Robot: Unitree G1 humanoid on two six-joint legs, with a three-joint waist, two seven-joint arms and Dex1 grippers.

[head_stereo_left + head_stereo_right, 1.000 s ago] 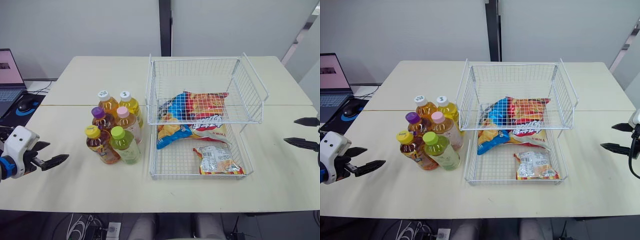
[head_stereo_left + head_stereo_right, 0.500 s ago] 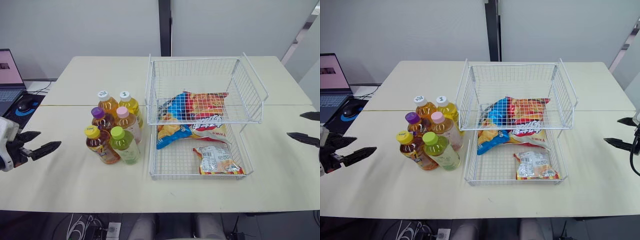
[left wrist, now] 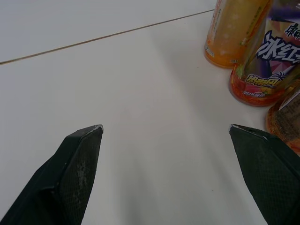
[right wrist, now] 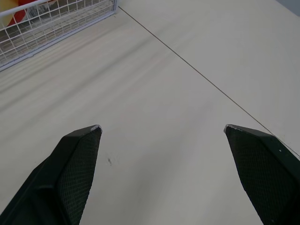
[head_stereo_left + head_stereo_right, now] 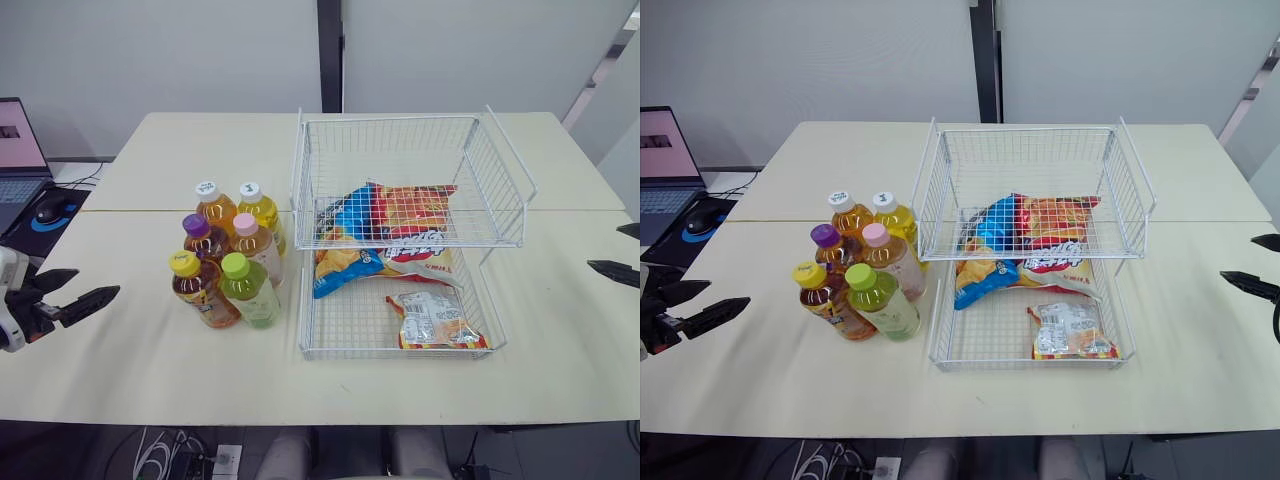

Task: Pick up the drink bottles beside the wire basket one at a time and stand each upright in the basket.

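The six drink bottles (image 5: 226,262) are standing upright in a tight cluster on the surface (image 5: 140,365), just beside the left wall of the wire basket (image 5: 400,352), with none in the basket yet. The left claw (image 5: 98,281) is hovering wide apart and empty, well to the left of the cluster and pointing toward it; the right claw (image 5: 606,247) is waiting, likewise spread and empty, off the basket's right side. The bottles are touching or nearly touching, so fingers pushing in around the yellow-capped bottle (image 5: 200,290) or the green-capped bottle (image 5: 248,293) at the near edge are likely to be nudging the neighbours and tipping one over. A grip taken high on a smooth, rounded bottle is also risking a swing or a slip during the lift. Placement is looking awkward too: the chip bag (image 5: 395,225) and the small snack packet (image 5: 432,320) are taking up much of the basket, so a bottle set down on a bag is liable to be leaning or falling.
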